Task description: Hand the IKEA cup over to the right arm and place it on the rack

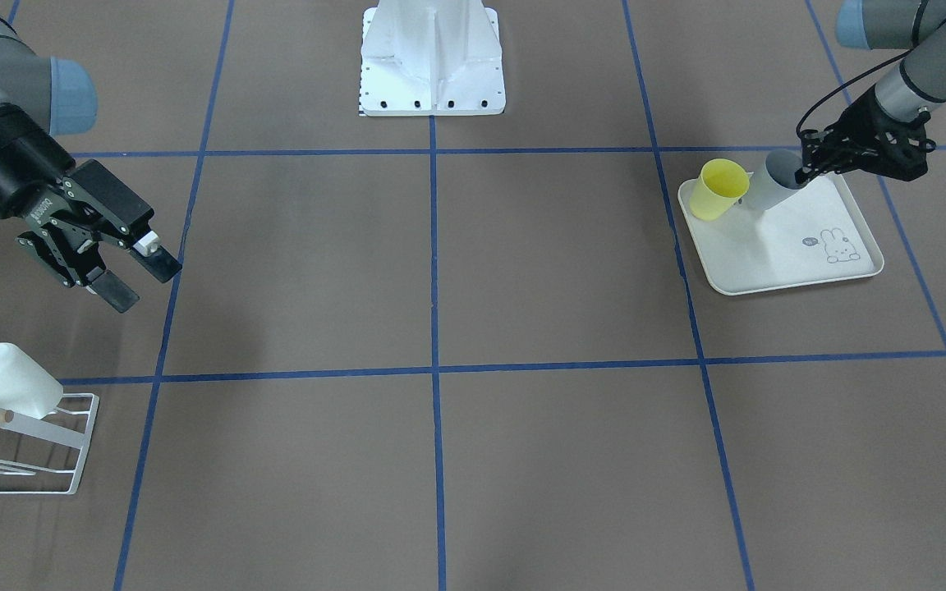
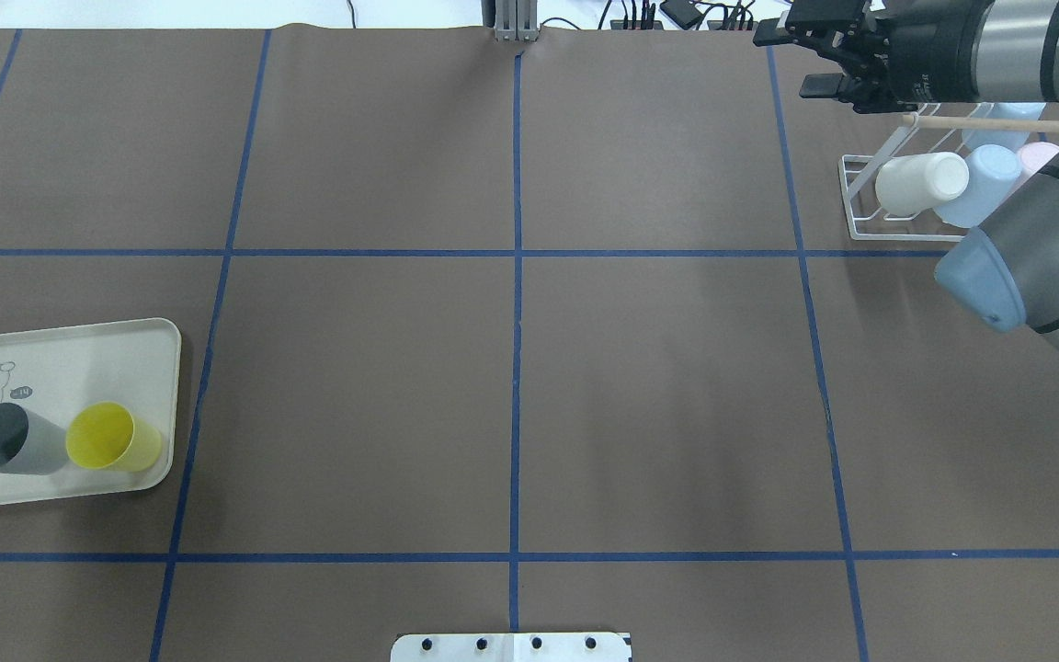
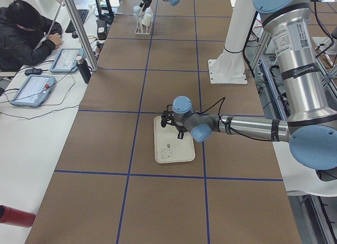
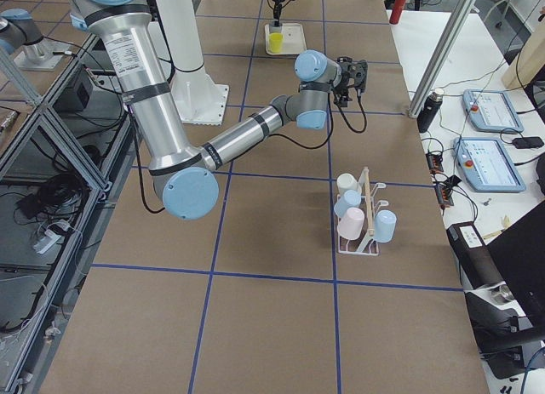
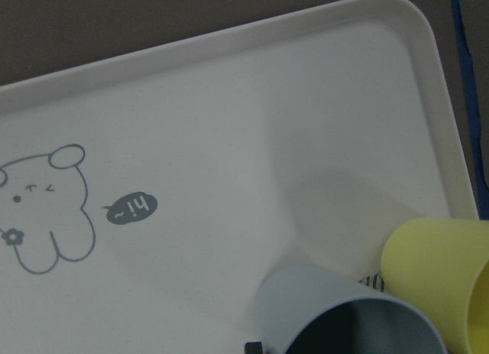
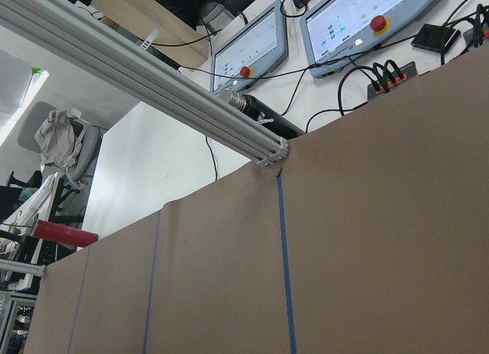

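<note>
Grey cup [image 5: 321,300], tray [image 5: 229,178] lettered "hi"

Your brown table [image 2: 658,386] is gridded with blue tape [image 2: 517,368]; a white desk [image 3: 37,144] with two tablets [image 3: 32,89] lines its far edge.

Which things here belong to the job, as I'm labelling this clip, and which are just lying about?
Job: grey cup, left hand at its rim, open right hand, rack.
Lying about: yellow cup, tray, white cup on the rack.
</note>
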Tool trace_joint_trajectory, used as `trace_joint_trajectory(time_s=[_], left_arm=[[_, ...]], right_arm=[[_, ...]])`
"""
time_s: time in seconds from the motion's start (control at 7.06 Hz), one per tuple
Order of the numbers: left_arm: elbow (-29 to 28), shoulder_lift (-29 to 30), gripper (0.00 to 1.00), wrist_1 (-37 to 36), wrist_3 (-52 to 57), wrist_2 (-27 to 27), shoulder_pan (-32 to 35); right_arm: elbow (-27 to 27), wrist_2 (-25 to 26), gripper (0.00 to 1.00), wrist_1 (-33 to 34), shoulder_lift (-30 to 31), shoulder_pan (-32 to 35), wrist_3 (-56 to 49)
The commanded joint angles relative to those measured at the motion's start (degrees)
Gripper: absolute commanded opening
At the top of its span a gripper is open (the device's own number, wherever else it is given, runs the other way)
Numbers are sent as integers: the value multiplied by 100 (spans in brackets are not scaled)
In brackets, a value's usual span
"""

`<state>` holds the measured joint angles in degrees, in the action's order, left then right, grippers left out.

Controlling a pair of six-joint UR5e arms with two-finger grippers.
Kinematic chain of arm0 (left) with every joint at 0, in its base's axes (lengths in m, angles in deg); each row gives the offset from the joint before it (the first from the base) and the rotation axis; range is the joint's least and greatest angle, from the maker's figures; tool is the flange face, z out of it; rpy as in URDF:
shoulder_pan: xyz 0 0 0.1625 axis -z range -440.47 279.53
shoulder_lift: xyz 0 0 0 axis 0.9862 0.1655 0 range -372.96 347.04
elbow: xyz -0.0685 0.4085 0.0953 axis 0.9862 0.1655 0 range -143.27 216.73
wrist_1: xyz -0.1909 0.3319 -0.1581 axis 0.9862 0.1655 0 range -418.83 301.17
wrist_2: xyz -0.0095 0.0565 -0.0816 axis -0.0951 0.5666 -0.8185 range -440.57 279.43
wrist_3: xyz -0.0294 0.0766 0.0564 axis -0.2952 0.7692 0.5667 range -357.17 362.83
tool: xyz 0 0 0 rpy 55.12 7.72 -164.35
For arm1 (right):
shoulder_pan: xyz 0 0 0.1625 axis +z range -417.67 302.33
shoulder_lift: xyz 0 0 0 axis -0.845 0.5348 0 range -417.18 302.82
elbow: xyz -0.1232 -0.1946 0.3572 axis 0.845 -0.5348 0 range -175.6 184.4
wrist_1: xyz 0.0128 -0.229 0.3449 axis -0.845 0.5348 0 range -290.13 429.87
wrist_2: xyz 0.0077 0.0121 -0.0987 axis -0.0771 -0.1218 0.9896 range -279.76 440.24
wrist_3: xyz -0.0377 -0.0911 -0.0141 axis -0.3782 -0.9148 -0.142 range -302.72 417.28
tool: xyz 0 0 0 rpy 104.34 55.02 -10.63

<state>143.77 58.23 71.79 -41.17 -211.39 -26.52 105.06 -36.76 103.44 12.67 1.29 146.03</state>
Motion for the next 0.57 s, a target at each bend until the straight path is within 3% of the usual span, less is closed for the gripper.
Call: trace_joint_trajectory(time_s=[0.0,0.14,0.42], left_arm=[[290,52,0,-578,-12,82,1016],[309,593,0,-668,-30,570,1360],[265,1437,0,-775,-1260,707,1407]], right_arm=[[-20,1,100,9,-7,2,11],[-20,10,100,9,-15,-7,2],[-11,19,100,9,-15,-42,20]])
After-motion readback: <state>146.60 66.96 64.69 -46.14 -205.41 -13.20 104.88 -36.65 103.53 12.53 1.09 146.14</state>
